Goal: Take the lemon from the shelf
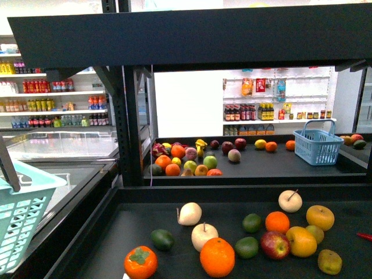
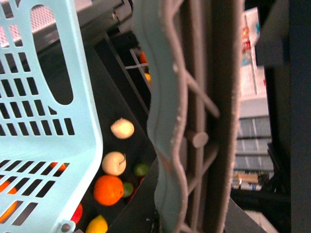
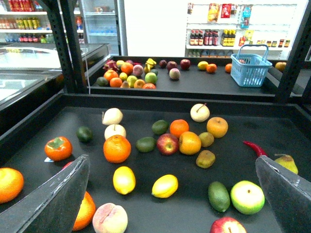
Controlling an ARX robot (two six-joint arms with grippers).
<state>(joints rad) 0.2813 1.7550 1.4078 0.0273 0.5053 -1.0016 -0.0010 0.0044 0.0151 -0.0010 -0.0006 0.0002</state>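
Though fruit-strewn, blk shelf (image 3: 146,167) in shop.

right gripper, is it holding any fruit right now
No, the right gripper is open with nothing between its fingers, and the fruit lies loose on the shelf.

Shelf (image 3: 272,121): black metal, matt deck. Lemon (image 3: 164,186): smooth yellow skin, light sheen. Pale turquoise basket (image 1: 23,215): moulded plastic, slightly glossy. Right claw (image 3: 171,160): fingers (image 3: 53,199) dark grey, matt, faintly grainy.
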